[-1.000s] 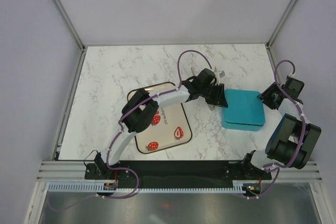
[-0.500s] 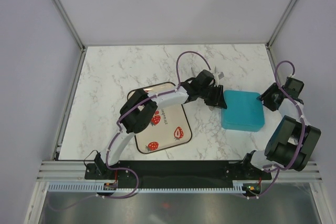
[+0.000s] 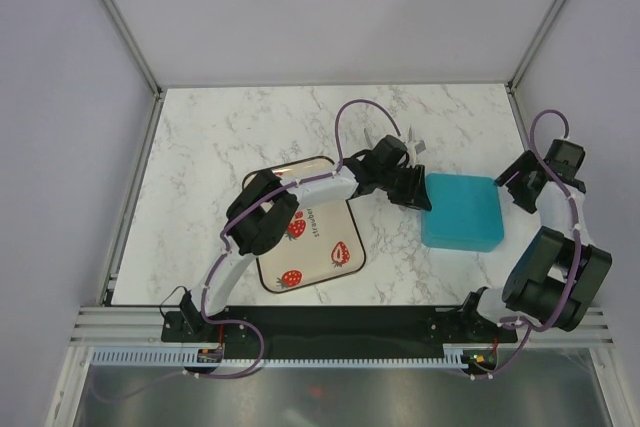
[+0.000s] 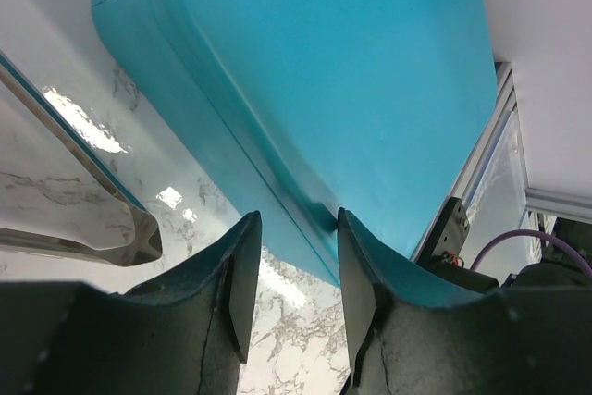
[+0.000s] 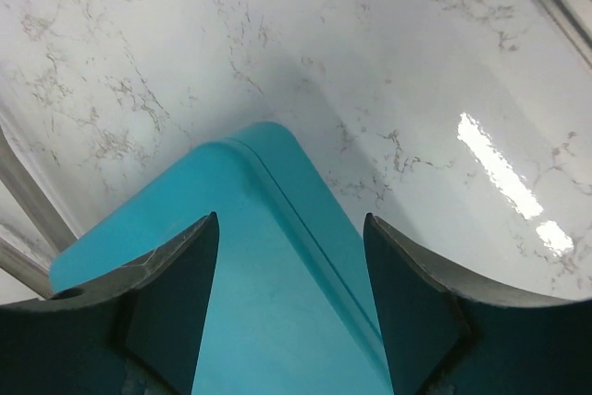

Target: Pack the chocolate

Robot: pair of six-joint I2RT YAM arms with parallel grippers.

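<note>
Chocolate cannot be seen in any view, so its place, heading and long axis cannot be told. A teal rounded-square plastic box (image 3: 462,211) sits lidded on the right half of the white grey-veined marble table (image 3: 230,137). It is nearly square with no clear long axis, and its sides run slightly askew to the table's edges.

The left gripper (image 4: 296,228) is at the box's left side with its jaws a narrow gap apart. The lid's lip shows through that gap, and whether the pads touch it cannot be told. The right gripper (image 5: 289,228) hangs over the box's far right corner, jaws spread wide and holding nothing.

A cream rectangular tray with red strawberry prints (image 3: 318,265) lies left of the box, apart from it. Plain pale walls (image 3: 330,17) close in the table on three sides.
</note>
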